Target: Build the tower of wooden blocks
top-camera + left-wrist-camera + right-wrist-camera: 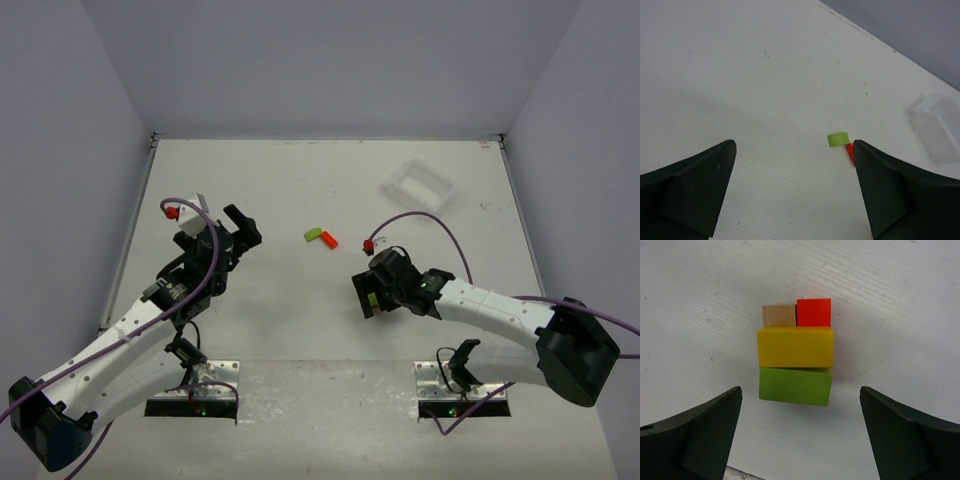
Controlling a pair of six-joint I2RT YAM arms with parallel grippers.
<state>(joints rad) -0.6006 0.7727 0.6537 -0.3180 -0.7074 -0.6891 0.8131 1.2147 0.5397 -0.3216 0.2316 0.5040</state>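
The wood block tower shows in the right wrist view as green, yellow, tan and red blocks pressed together. The green block is nearest my jaws. I cannot tell whether the tower stands or lies flat. My right gripper is open around its near end, touching nothing. In the top view the right gripper hides most of the tower; a green-yellow bit shows. A loose green block and an orange block lie mid-table, also in the left wrist view: green, orange. My left gripper is open and empty.
A white plastic tray sits at the back right and shows in the left wrist view. Grey walls close the table on three sides. Metal base plates lie at the near edge. Purple cables loop over both arms.
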